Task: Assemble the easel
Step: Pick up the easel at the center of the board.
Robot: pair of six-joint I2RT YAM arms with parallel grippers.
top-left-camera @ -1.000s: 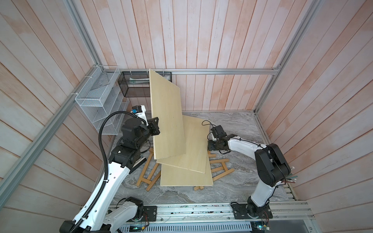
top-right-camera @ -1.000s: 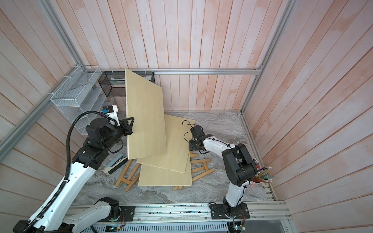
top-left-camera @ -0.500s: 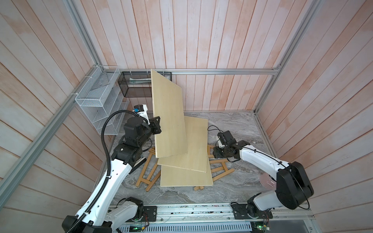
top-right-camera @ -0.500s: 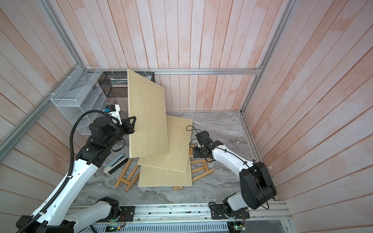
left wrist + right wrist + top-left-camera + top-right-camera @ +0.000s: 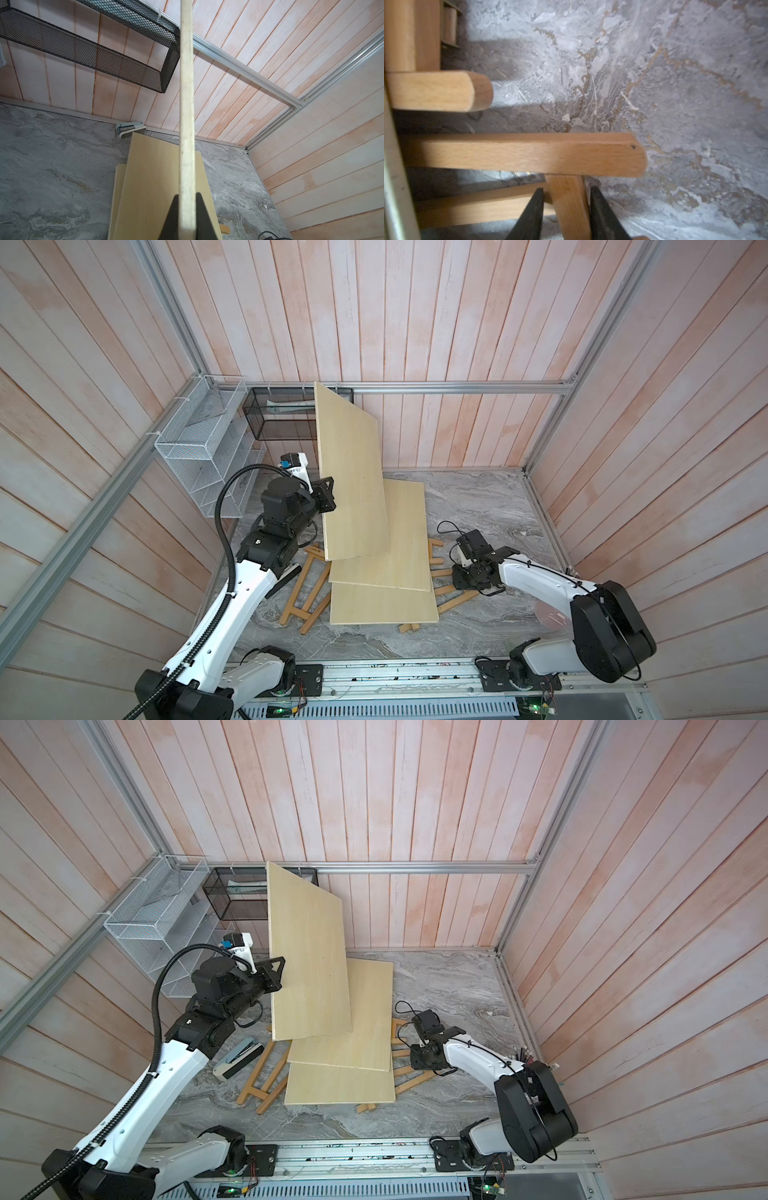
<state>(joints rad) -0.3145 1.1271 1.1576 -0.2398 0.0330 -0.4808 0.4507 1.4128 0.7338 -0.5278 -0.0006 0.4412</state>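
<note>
Right wrist view: our right gripper straddles an easel slat, one finger close on each side, and we cannot tell whether it pinches. Our left gripper clamps the lifted board by its edge, above the stacked boards. We judge the step is seizing the easel, so next comes a firm squeeze, then drawing it clear

Raised board: pale yellow wood, plain
Flat boards: same pale yellow
Easel frame: honey-brown wood, fine grain
Surface: grey marbling, tan veins
Walls: whitewashed pink planks, striped
Basket: black mesh
Rack: white mesh
Left claw: black
Right claw: black
</note>
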